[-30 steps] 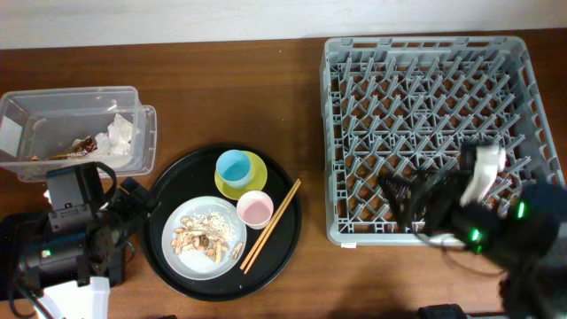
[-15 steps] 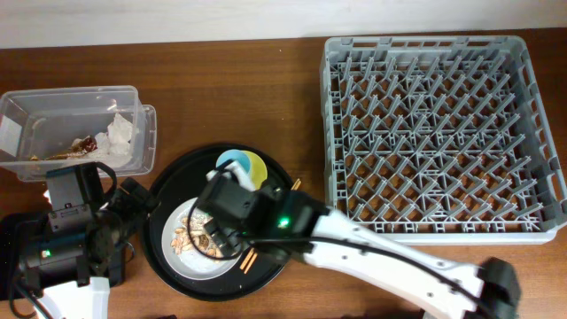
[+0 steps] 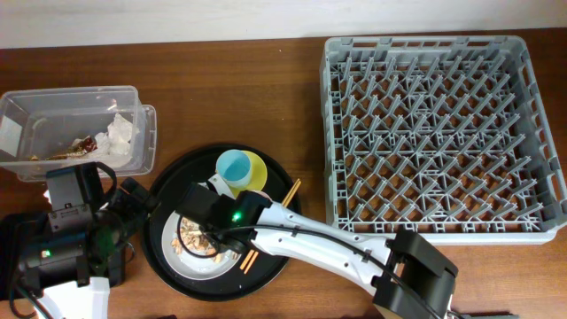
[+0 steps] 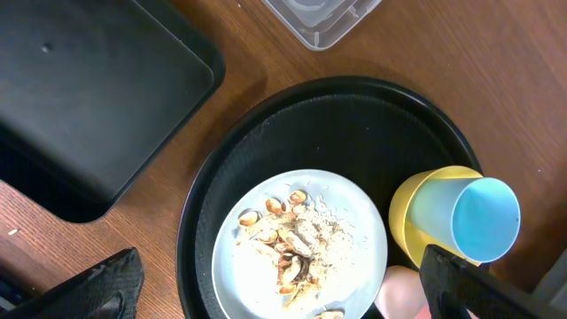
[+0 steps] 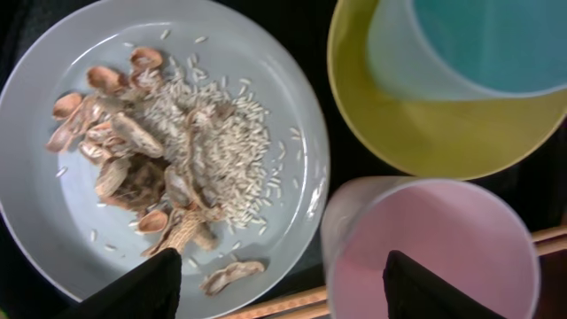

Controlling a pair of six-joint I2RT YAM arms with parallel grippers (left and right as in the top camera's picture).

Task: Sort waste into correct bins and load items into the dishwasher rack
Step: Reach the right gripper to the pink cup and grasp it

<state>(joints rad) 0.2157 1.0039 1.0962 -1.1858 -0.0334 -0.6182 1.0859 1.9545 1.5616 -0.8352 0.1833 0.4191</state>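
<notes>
Right wrist view is showing the right claw [image 5: 288, 285] hanging with fingers apart, gripping nothing, above the white plate [image 5: 35, 213] of food scraps [image 5: 151, 168], just beside the pink cup [image 5: 425, 221]. The blue cup [image 5: 478, 44] is sitting in the yellow bowl [image 5: 416, 133]. The left claw [image 4: 283, 292] is gaping wide over the round black tray [image 4: 337, 133], holding nothing. The dishwasher rack [image 3: 434, 133] is lying on the counter [image 3: 221, 89], well apart.

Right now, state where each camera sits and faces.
Overhead: above the table, facing down; dishwasher rack, left arm, right arm show.
Left wrist: over the white plate, facing down; fingertips of left end effector at bottom corners.
Right wrist: close over the food scraps, facing down; right end effector fingertips at bottom.
All share: plate, blue cup.
</notes>
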